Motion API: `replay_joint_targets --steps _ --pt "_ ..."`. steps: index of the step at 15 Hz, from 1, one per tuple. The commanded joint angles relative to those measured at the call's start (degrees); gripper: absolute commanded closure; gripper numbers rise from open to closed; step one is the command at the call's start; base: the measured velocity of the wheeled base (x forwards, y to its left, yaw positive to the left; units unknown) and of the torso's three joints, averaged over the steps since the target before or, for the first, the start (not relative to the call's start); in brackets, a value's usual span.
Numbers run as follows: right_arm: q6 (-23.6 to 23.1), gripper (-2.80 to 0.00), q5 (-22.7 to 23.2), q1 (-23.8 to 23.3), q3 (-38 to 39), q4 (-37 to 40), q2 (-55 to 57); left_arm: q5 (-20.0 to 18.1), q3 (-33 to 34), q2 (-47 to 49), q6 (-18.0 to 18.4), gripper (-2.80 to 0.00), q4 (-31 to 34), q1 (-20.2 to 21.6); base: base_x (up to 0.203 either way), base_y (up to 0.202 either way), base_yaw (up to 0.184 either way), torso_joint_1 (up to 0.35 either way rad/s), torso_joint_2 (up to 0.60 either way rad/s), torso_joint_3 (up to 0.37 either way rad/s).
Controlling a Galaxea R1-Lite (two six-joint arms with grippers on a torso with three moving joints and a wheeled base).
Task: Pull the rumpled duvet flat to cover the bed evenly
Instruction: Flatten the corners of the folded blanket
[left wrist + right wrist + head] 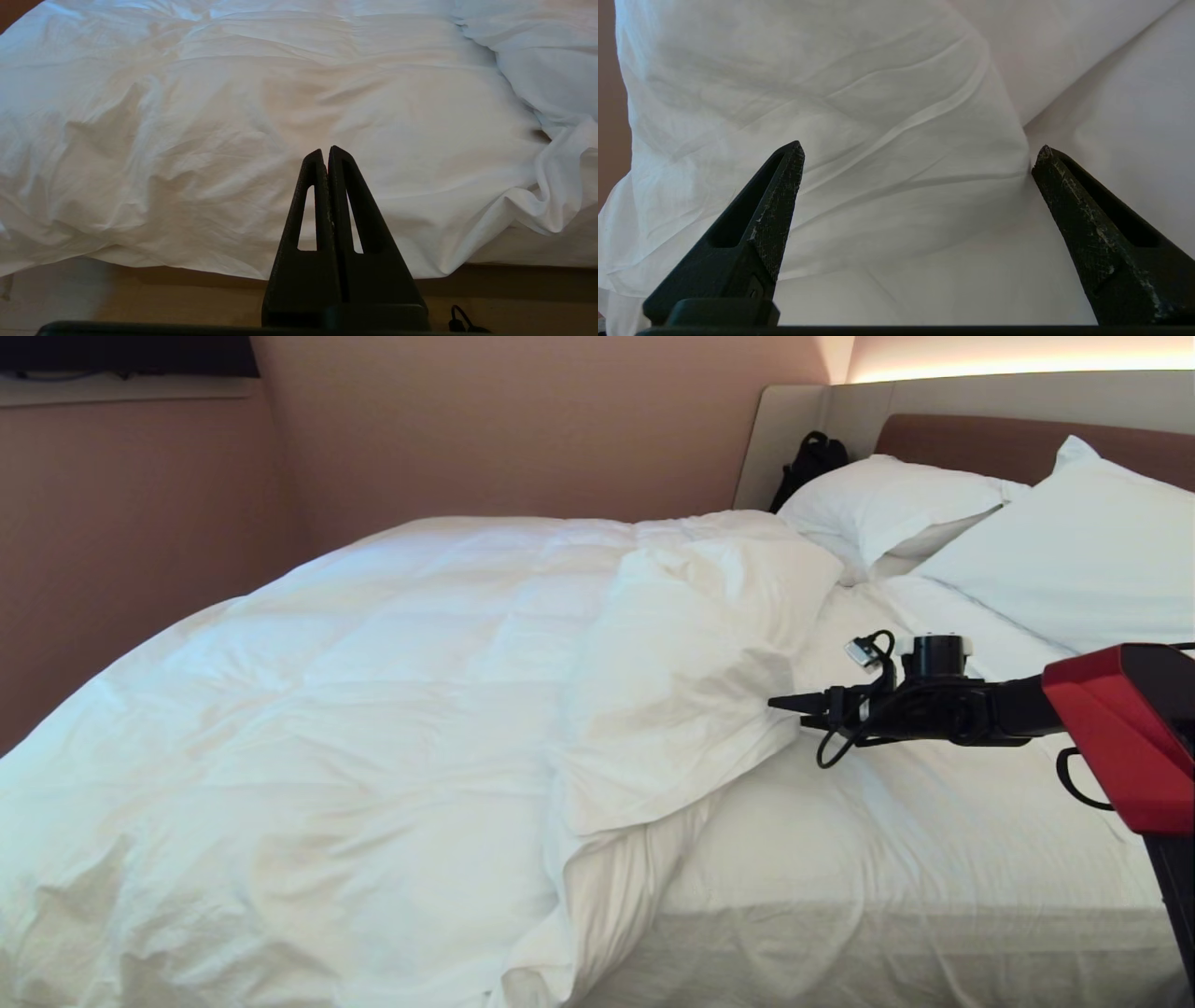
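Right gripper (782, 704) reaches level across the bed (887, 859), fingers spread wide, just beside the folded-back edge of the puffy, wrinkled white duvet (373, 709) bunched leftward. Left gripper (326, 151), pressed together, hangs parked near the bedside.

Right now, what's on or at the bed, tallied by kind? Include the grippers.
Duvets: 1 – duvet, folded back off the bed's right part
Pillows: 2 – left pillow, right pillow
Black bags: 1 – bag by the headboard
Grippers: 2 – right gripper open near the fold, left gripper shut
Total: 6
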Motion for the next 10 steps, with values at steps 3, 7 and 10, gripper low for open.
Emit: replay_joint_targets --steps 3,7,10 --pt "0.09 -2.8 -0.11 1.57 0.48 0.1 -0.6 -0.02 0.0 0.02 -0.01 0.0 0.0 0.02 0.0 0.0 0.0 0.0 0.0 0.0" --pt "0.13 -2.8 -0.71 2.99 0.42 1.12 -0.69 -0.02 0.0 0.02 -0.01 0.0 0.0 0.02 0.0 0.0 0.0 0.0 0.0 0.0" --pt "-0.03 -2.8 -6.49 4.14 0.27 1.42 -0.24 -0.02 0.0 0.02 -0.01 0.0 0.0 0.02 0.0 0.0 0.0 0.0 0.0 0.0"
